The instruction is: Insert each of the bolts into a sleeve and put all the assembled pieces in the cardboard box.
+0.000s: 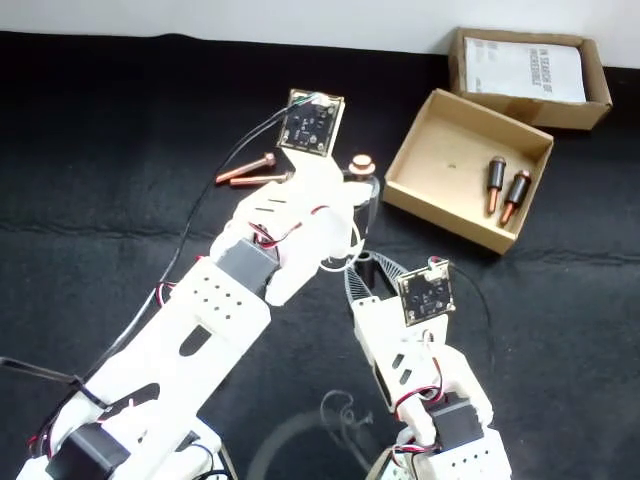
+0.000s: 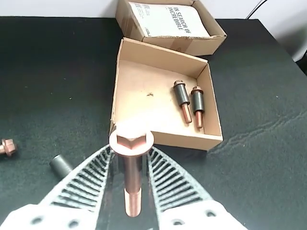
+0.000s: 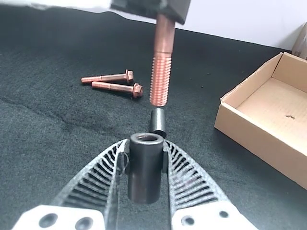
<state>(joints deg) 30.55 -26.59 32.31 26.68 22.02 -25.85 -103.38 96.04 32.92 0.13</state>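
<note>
Two grippers close together: left gripper (image 2: 130, 152) clamps a copper bolt (image 2: 130, 184), threads down, just above the upright sleeve (image 3: 145, 167) gripped by right gripper (image 3: 145, 143). Centre tip over the bore, then lower straight.

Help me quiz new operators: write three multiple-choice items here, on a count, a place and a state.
1. Loose copper-coloured bolts lying on the black cloth: A one; B four; C two.
2. The assembled bolt-and-sleeve pieces lie: A in the open brown cardboard box; B on the cloth; C in a gripper.
3. The right gripper is: A open; B shut on an upright dark metal sleeve; C shut on a bolt.
C: two lie side by side. A: both rest on the box floor. B: the sleeve stands clamped in it.
</note>
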